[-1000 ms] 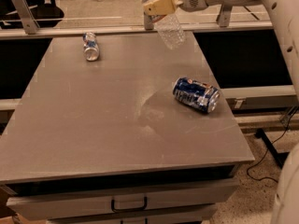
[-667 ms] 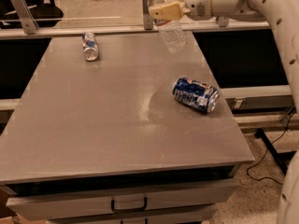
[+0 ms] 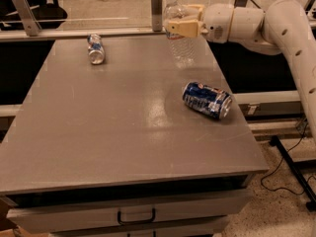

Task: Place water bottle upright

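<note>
The water bottle (image 3: 180, 41) is clear ribbed plastic and stands about upright near the far right corner of the grey table (image 3: 113, 127). Its base sits at or just above the tabletop. My gripper (image 3: 178, 27) reaches in from the right on the white arm (image 3: 266, 23). Its tan fingers (image 3: 183, 29) are shut on the water bottle at its upper half, just below the neck. The bottle's label shows partly below the fingers.
A blue soda can (image 3: 207, 99) lies on its side at the right of the table. A small silver-blue can (image 3: 96, 49) lies at the far left. A rail with metal posts (image 3: 156, 6) runs behind the table. Drawers (image 3: 136, 214) sit below the front edge.
The gripper has lowered with the bottle and the arm has come down. The bottle went from tilted in the air to about upright at the tabletop.
</note>
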Robot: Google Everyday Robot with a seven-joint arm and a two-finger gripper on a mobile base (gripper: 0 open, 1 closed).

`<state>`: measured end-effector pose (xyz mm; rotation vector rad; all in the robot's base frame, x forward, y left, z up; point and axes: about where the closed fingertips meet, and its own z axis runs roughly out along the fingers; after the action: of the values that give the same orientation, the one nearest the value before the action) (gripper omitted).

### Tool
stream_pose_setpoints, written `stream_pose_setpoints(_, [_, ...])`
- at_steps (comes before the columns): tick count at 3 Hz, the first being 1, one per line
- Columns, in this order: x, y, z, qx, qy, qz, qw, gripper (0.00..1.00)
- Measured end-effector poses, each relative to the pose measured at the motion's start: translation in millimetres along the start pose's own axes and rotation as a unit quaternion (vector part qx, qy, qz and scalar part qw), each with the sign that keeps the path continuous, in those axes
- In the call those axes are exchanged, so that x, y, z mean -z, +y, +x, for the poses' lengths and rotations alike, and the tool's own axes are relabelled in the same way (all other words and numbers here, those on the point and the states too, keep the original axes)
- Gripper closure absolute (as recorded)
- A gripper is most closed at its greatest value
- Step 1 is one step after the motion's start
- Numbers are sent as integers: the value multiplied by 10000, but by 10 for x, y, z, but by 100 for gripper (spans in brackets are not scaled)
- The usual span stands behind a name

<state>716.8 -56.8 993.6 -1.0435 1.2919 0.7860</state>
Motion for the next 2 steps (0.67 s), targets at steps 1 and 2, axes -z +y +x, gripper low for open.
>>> stream_pose_setpoints(1, [52, 36, 87, -47, -344, -162, 9993, 100])
stream_pose_setpoints(2, [71, 59, 141, -15, -550, -400, 9977, 100])
